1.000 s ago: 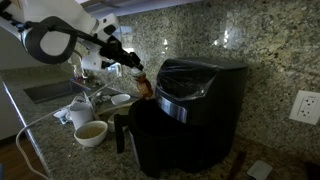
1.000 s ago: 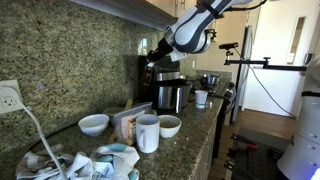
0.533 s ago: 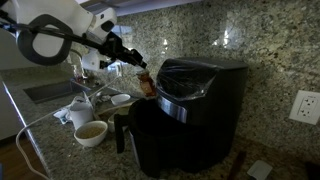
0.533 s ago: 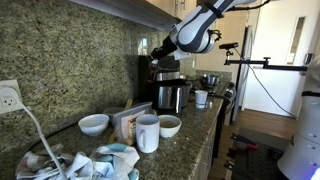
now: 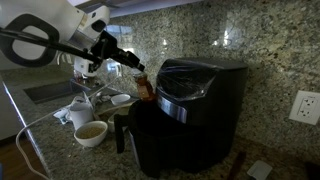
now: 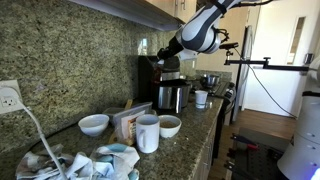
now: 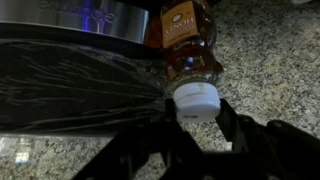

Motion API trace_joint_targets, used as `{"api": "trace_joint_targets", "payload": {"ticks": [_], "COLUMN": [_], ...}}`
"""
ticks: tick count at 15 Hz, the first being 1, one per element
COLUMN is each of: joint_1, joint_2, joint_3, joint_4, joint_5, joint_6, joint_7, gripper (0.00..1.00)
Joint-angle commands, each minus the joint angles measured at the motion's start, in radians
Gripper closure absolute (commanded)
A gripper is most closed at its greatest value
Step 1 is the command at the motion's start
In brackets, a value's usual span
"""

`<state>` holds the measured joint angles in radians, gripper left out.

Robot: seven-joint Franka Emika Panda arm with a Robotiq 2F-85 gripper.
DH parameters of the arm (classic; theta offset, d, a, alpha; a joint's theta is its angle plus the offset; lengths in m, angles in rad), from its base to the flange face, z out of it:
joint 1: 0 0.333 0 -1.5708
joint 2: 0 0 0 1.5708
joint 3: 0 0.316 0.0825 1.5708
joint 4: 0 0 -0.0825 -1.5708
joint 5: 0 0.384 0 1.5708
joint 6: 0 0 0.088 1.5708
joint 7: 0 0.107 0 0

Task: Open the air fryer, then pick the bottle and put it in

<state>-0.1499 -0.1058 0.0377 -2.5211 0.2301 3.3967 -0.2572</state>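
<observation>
Bottle (image 7: 188, 48), one, clamped by its white cap in the single hand (image 7: 195, 106), just beside one black air fryer (image 5: 195, 110).

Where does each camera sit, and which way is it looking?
Exterior view: counter height, facing the air fryer's front; the arm reaches in from picture-left.
Exterior view: down the counter, looking along it past cups to the air fryer; arm enters from above.
Wrist view: on the wrist, looking past the gripper at the bottle it holds.
Shared: all three show the air fryer.
</observation>
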Motion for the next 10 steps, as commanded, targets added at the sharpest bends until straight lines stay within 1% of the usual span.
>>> {"api": "trace_joint_targets", "payload": {"ticks": [1,6,10], "joint_1": [-0.071,-0.211,-0.292], "joint_2": [-0.061,-0.086,-0.084], "joint_3": [0.081,0.218,0.313], "joint_4": [-0.054,-0.102,-0.115], "joint_5": [0.085,0.237,0.344], "joint_6": [0.034,0.062,0.075], "joint_7": [-0.074,-0.192,-0.26], "gripper": [0.81,0.81,0.81]}}
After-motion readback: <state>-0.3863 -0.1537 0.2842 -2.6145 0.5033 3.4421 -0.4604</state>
